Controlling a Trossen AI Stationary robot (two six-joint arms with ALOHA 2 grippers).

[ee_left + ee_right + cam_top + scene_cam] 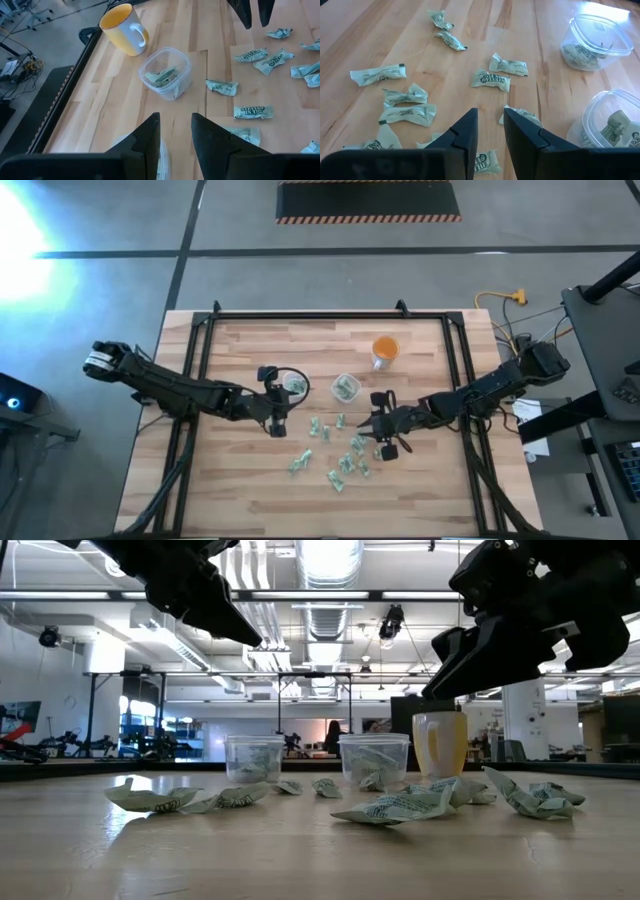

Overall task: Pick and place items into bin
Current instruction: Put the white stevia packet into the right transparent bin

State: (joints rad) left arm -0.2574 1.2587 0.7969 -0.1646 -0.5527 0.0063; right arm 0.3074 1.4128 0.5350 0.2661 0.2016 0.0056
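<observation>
Several tiny pale green-and-white wrappers lie flat and scattered on the wooden table, also seen in the low view and both wrist views. Two clear plastic cups stand upright with wrappers inside. My left gripper hovers open beside the left cup, holding nothing. My right gripper hovers open over the wrappers, near the right cup. The low view shows both grippers raised above the table.
An orange cup with a white handle stands upright beyond the clear cups, toward the far edge. A dark metal frame borders the table's left, far and right sides. Bare wood lies along the near edge and on the left.
</observation>
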